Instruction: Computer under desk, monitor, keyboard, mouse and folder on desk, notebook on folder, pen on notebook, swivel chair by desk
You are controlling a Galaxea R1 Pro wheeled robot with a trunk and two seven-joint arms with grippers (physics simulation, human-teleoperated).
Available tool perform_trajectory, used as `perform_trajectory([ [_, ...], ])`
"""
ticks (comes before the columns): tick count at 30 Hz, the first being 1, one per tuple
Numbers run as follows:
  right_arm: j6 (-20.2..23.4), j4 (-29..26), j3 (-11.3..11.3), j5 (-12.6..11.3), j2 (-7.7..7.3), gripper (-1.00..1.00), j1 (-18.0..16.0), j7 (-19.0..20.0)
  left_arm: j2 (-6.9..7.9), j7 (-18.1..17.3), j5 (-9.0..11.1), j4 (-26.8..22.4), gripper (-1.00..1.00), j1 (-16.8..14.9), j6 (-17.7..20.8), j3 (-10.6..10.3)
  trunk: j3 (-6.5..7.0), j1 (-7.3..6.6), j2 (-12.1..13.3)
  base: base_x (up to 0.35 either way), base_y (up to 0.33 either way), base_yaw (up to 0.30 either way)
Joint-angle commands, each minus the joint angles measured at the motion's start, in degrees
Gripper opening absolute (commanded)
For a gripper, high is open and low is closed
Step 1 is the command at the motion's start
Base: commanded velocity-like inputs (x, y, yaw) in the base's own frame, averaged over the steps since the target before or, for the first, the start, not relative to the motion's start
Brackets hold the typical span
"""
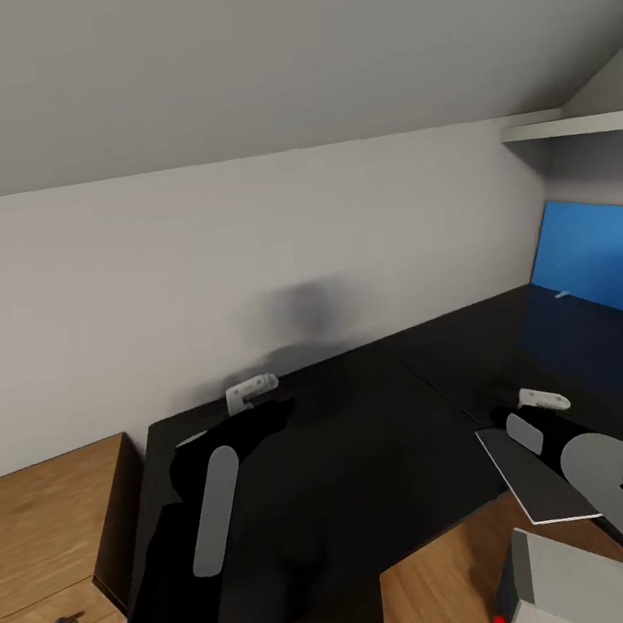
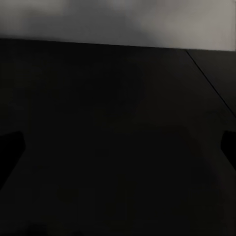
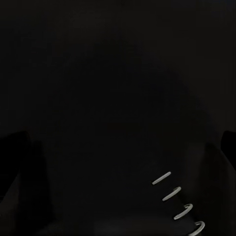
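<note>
Both arms are glossy black with long light-grey panels and small white wrist brackets.

A home room fitted out as a study corner — a black-topped desk [image 1: 374, 443] runs into the angle of plain white walls under a sloping ceiling, backed by a blue panel [image 1: 602, 258]. Beside it stands a low light-wood cabinet [image 1: 47, 548] with long handles, and a white shelf [image 1: 575, 126] hangs above.

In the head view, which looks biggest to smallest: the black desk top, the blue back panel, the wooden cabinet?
1. desk
2. wooden cabinet
3. blue back panel
</note>
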Motion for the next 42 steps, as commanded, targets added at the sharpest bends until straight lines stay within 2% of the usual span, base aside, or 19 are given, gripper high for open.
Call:
perform_trajectory([
  [1,1.0,1.9,0.2,-0.9,-0.02,1.00,0.0,-0.1,-0.01,0.6,0.6,-0.1,1.00,-0.1,0.1,0.0,-0.07,0.00,0.0,-0.009,0.000,0.000],
  [42,0.9,1.9,0.2,-0.7,0.03,1.00,0.0,-0.1,-0.01,0.6,0.7,0.0,1.00,-0.1,0.2,-0.1,-0.07,0.00,0.0,-0.093,0.000,0.000],
])
